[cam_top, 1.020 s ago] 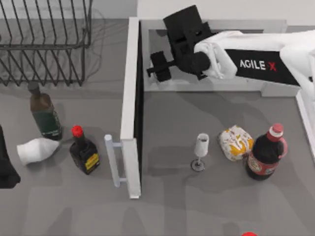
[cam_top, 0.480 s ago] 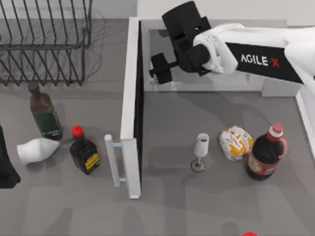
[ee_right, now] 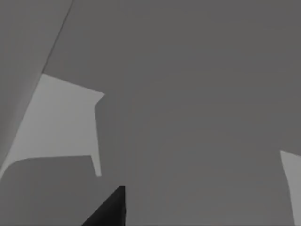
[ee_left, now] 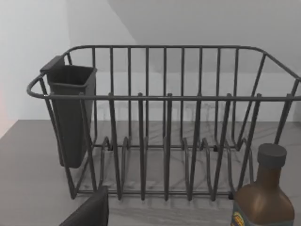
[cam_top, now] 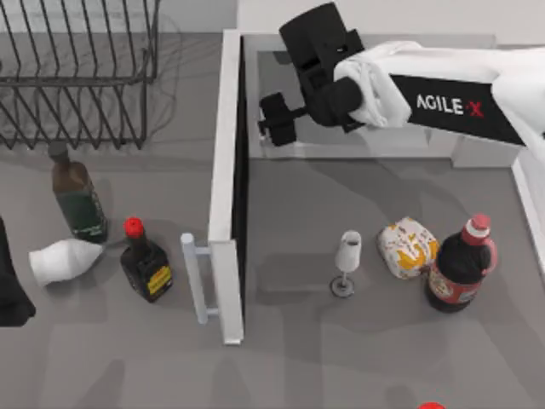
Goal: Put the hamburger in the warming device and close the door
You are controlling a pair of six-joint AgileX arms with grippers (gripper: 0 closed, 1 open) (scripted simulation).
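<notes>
**Nothing loaded yet: door wide open, burger on the table**

Two jobs on the list, and neither looks done. Start at the right gripper (cam_top: pixel 274 119): it's up at the back, over the mouth of the warming device (cam_top: pixel 375 51), just beside the dark inner face of the door (cam_top: pixel 223 136). Whether those black fingers are spread or closed, I cannot tell. They carry nothing I can make out.

Out from there, the hamburger (cam_top: pixel 408 246) sits on the grey table in front of the warming device, well apart from the gripper: a rounded, crumpled white wrapper with yellow-orange print, soft-looking. A slim stemmed glass (cam_top: pixel 346 262) stands on the door side of it, a dark round-bodied red-capped bottle (cam_top: pixel 458 264) right against its other side.

The door is a flat, hard white slab with a bar handle (cam_top: pixel 195 277), swung fully outward. Beyond the door, the left arm (cam_top: pixel 10 281) is parked.

Still to come, as I read it: grasp, load, shut.
</notes>
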